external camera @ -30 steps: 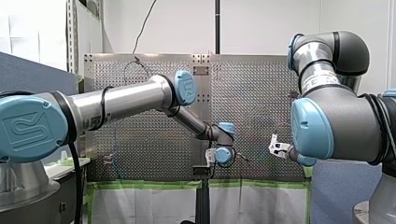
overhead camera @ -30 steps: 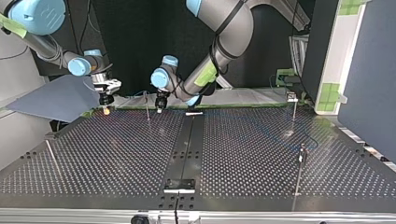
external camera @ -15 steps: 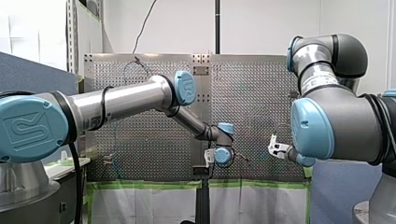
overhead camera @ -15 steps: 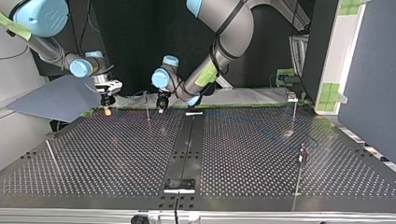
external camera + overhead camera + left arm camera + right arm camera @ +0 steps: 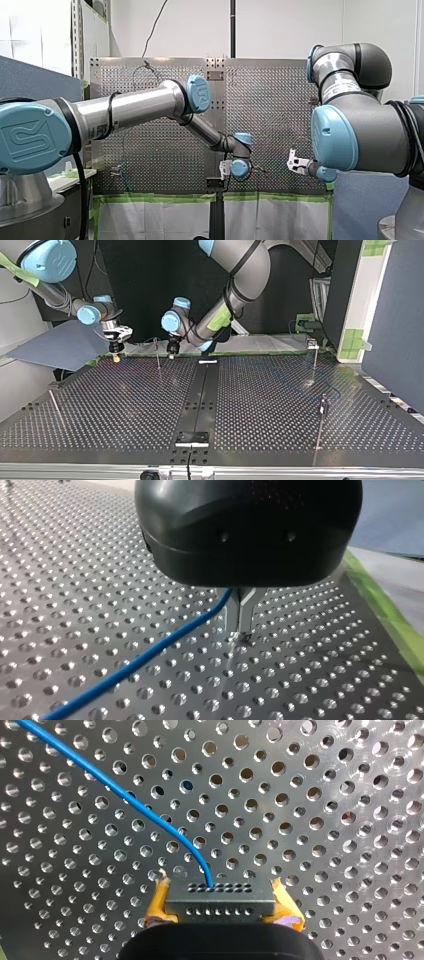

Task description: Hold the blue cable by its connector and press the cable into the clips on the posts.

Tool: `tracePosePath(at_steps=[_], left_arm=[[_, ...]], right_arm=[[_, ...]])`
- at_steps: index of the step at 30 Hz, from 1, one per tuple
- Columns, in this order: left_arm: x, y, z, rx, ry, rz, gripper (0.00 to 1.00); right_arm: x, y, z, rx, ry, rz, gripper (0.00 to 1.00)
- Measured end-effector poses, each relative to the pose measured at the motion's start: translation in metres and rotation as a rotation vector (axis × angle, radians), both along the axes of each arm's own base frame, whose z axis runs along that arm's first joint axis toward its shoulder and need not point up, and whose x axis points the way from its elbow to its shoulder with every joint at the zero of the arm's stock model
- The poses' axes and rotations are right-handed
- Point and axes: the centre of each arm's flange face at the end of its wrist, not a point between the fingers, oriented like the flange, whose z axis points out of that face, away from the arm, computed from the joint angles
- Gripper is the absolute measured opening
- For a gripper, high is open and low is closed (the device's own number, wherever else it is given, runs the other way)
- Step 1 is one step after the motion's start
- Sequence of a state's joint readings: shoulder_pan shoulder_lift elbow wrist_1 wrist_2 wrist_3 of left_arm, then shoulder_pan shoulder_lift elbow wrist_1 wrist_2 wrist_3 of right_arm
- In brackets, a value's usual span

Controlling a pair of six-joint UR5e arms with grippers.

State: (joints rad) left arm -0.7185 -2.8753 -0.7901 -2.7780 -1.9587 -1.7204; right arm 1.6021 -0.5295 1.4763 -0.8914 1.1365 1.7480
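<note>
The right wrist view tells it best: my right tool point(image 5: 220, 891) has its yellow pads point(image 5: 156, 907) clamped on both sides of a grey connector point(image 5: 220, 904). The blue cable point(image 5: 125, 800) curves out of that connector and away across the perforated counter point(image 5: 325, 820).

Over in the left wrist view, my left tool point(image 5: 241, 627) has its metal tips pressed together just above the counter. The cable leaves from the fork right above those tips and trails off low over the holes. Whether it is pinched there, I cannot tell. A green strip point(image 5: 382, 605) marks the counter's edge, close beside this tool.

The top view shows neither grip, but it places both tools near the far edge. My right is at the view's left, and my left is just beside a post point(image 5: 157, 354) near the middle. Another post point(image 5: 314, 356) and one more point(image 5: 320, 427) stand at the view's right, well apart from both tools. From the tools toward the camera, the counter runs broad.
</note>
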Motion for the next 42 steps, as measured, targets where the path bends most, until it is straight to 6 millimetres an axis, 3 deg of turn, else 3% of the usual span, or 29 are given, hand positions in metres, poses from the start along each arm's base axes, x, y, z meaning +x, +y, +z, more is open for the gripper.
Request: tracePosePath(at_steps=[1,2,3,5,19,30,42], left_arm=[[-0.001,0.000,-0.001,0.006,0.001,-0.001,0.54],[-0.003,0.001,-0.002,0.012,0.002,0.000,0.77],[-0.004,0.002,-0.003,0.019,0.003,0.000,0.77],[-0.007,0.003,-0.006,0.027,0.005,0.001,1.00],[-0.025,0.003,-0.012,0.105,0.018,-0.026,1.00],[-0.043,-0.009,0.024,0.136,-0.001,-0.060,1.00],[-0.087,-0.005,-0.004,0.265,0.064,-0.112,1.00]], right_arm=[[0.000,0.000,0.000,0.000,0.002,0.000,0.00],[0.000,0.000,0.000,0.000,0.003,0.001,0.00],[0.001,0.000,0.000,-0.001,0.003,0.001,0.00],[0.001,0.000,0.000,-0.001,0.005,0.002,0.00],[0.001,0.001,0.000,-0.002,0.006,0.005,0.00],[0.004,0.002,-0.001,0.001,0.006,0.011,0.00],[0.008,0.004,-0.001,0.007,0.009,0.017,0.00]])
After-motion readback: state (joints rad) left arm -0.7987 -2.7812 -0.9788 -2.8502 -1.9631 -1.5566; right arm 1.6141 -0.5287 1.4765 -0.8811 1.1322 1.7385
